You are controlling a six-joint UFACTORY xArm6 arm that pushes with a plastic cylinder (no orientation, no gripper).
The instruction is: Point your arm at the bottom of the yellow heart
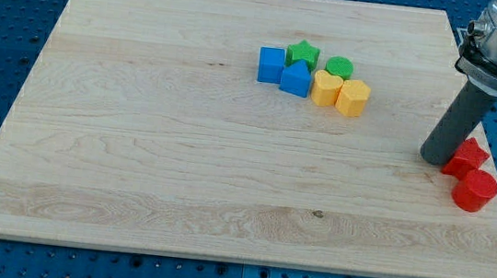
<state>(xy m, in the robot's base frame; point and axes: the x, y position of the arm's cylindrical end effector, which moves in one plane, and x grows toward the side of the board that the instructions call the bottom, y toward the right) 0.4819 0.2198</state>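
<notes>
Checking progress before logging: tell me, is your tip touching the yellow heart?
Apart. The camera view shows my tip far at the view's right of the yellow heart, bare board between.

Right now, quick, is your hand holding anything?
No gripper here, only a rod: my tip holds nothing. It rests on the board beside the red blocks, far to the right of the yellow heart.

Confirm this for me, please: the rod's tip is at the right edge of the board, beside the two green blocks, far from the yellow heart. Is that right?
Not quite: the two blocks beside my tip are red, not green, as the camera view shows. The rest stands: my tip is at the board's right edge, far from the yellow heart in the cluster near the view's top.
</notes>
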